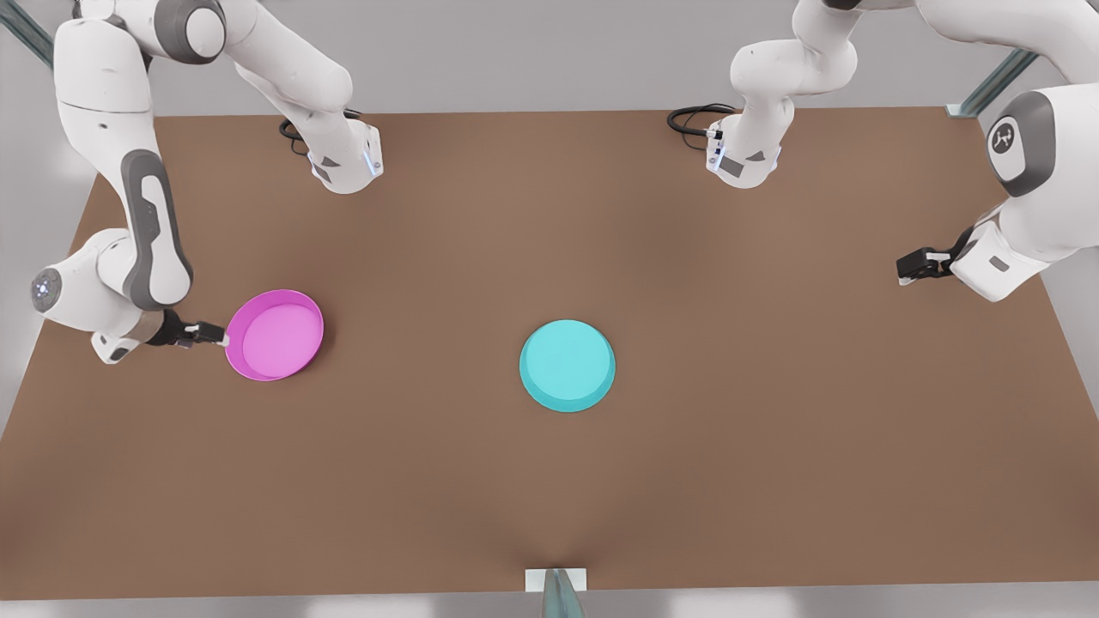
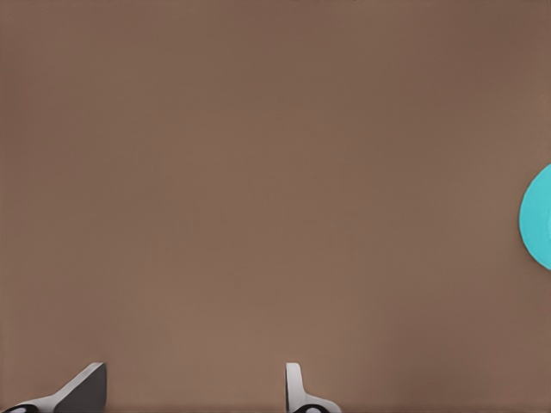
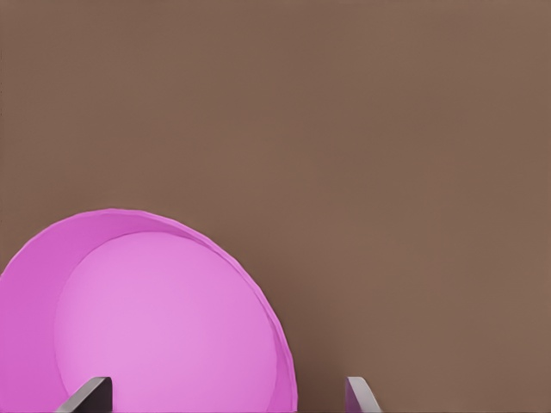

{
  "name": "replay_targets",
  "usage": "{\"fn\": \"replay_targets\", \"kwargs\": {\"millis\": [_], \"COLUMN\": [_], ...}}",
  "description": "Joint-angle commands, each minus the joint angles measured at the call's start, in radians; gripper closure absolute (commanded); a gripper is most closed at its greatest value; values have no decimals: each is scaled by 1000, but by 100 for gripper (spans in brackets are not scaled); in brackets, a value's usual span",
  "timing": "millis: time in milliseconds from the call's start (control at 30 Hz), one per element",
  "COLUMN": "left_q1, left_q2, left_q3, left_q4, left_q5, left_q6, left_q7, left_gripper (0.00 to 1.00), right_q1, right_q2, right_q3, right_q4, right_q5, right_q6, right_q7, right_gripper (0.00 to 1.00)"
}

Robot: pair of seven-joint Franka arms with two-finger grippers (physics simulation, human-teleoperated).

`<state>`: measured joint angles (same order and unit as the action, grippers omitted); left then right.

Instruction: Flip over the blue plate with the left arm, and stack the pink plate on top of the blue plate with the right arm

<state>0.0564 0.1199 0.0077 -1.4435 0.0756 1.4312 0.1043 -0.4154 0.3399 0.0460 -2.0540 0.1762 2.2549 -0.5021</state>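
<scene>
On a brown tabletop [image 1: 549, 481], a round shallow turquoise plastic plate [image 1: 567, 366] lies flat just right of the frame's centre in the front view, its smooth underside facing up. A round shallow magenta-pink plastic plate [image 1: 275, 335] with a paler pink inside sits at the left of the frame, open side up and flat, well apart from the turquoise one. The right arm's small black two-finger gripper [image 1: 225, 337] reaches in from the frame's left edge and meets the pink plate's near rim; in the right wrist view its two fingers [image 3: 86, 396] stand spread wide, one over the plate's inside [image 3: 164, 318] and one beyond the rim, not yet clamped. The left arm's black gripper [image 1: 903, 268] hangs at the frame's right edge, far from the turquoise plate; in the left wrist view its fingers [image 2: 297, 391] are parted over bare table, grasping nothing, with a sliver of the turquoise plate [image 2: 538, 217] at the picture's right edge.
</scene>
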Motion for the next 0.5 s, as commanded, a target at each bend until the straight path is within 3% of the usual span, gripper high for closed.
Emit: {"fn": "replay_targets", "kwargs": {"millis": [0, 100, 200, 467], "left_q1": [0, 0, 0, 0], "left_q2": [1, 0, 0, 0], "left_q3": [0, -2, -2, -2], "left_q4": [0, 0, 0, 0], "left_q5": [0, 1, 1, 1], "left_q6": [0, 0, 2, 0], "left_q7": [0, 0, 0, 0], "left_gripper": [0, 0, 0, 0], "right_q1": [-2, -32, -85, -143], "right_q2": [14, 34, 119, 192], "right_q3": [0, 0, 0, -2], "right_q4": [18, 44, 187, 140], "right_q5": [0, 12, 40, 40], "right_q6": [0, -66, -239, -239], "right_q7": [-25, -245, -331, -256], "right_gripper": [0, 0, 0, 0]}}
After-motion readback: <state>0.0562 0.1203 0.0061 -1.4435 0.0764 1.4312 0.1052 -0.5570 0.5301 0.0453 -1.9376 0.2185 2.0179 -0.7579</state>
